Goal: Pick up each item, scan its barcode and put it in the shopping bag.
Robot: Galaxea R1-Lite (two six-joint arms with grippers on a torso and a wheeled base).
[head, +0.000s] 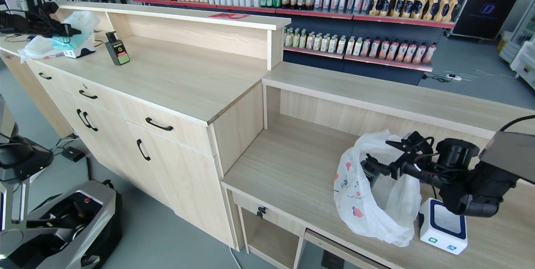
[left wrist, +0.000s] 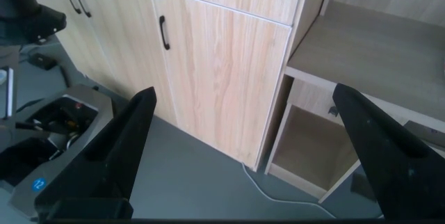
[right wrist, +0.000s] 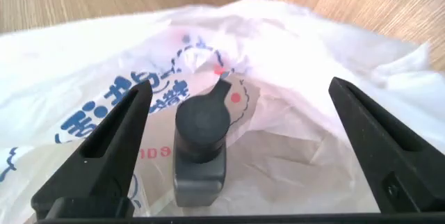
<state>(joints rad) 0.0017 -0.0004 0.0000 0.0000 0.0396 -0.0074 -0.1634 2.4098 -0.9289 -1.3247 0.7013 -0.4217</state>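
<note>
1. The right wrist view looks into the shopping bag [right wrist: 299, 50]: a dark capped item [right wrist: 200, 147] lies inside.
2. Right gripper [right wrist: 240, 88]: spread wide above the item, empty.
3. Left gripper [left wrist: 243, 93]: wide, empty, over the floor [left wrist: 208, 175].
4. Head view: scanner [head: 443, 225] at the bag's 4 o'clock.

We see the shopping bag [head: 355, 195] mouth gaping below the spread right gripper [right wrist: 240, 88]; a dark bottle [right wrist: 201, 137] occupies its interior, and the scanner [head: 443, 225] stands just beside it.
</note>
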